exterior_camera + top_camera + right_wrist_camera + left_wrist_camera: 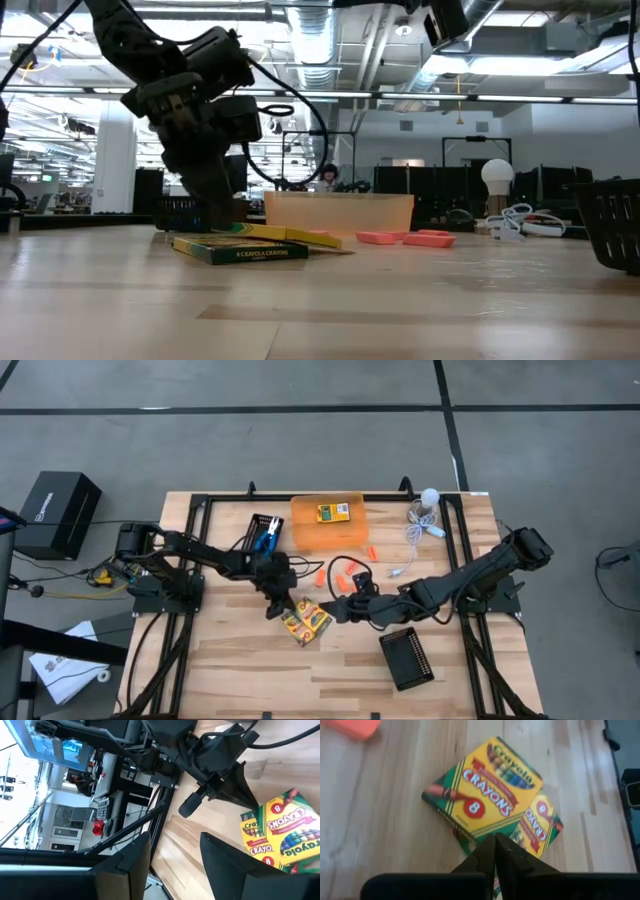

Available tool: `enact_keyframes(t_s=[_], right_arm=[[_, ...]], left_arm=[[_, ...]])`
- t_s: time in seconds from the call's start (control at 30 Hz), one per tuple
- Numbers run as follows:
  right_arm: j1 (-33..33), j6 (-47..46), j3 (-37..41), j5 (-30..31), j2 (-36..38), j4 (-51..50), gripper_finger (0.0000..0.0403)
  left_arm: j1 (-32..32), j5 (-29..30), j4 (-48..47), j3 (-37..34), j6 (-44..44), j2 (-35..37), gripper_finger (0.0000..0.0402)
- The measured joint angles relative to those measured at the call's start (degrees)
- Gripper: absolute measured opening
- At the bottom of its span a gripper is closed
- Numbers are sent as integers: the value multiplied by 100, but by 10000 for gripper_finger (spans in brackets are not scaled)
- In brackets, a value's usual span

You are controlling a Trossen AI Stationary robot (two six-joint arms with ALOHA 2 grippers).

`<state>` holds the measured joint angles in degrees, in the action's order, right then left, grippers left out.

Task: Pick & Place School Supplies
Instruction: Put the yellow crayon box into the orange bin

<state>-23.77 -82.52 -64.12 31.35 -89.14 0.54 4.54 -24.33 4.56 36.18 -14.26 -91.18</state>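
Two yellow-and-green crayon boxes [305,622] lie overlapping on the table's middle, the top box [485,790] partly resting on the lower box [542,822]. My left gripper [278,606] [495,839] is shut and points down at the top box's left edge. My right gripper [345,610] [175,840] is open, level, just right of the boxes [282,832], touching nothing. A third crayon box [332,512] lies in the orange bin [300,530]. Blue-handled pliers [265,541] rest on a black tray [258,523]. Orange sticks [340,575] lie scattered. My left gripper has its shut fingertips [228,222] at the edge [480,834] of the top crayon box, coming from above and slanting down. The lower box lies flat on the table. Whether the tips press the box or only stand against it, I cannot tell.
A white cable with a round bulb [428,497] lies at the far right. A black ridged tray [405,658] sits near the right arm. More orange sticks [400,238] lie before the bin [340,210]. Bare wood stretches along the near edge.
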Motion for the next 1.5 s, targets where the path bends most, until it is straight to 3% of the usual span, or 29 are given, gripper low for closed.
enact_keyframes(t_s=[0.33,0.7,0.9,1.13,1.3,1.5], right_arm=[[98,26,0,-85,0,22,163],[256,153,0,-276,-4,210,163],[295,282,0,-327,62,13,163],[185,-809,24,-1547,123,-2386,164],[120,-1038,0,-2090,13,-2378,172],[265,-998,-12,-2527,-634,-2144,190]], left_arm=[[0,-211,101,66,129,-10,1],[-48,-463,488,86,182,-748,1],[1,-510,498,79,214,-800,1],[76,-488,539,71,231,-809,1],[76,-458,597,64,236,-811,1],[76,-417,699,37,219,-815,1]])
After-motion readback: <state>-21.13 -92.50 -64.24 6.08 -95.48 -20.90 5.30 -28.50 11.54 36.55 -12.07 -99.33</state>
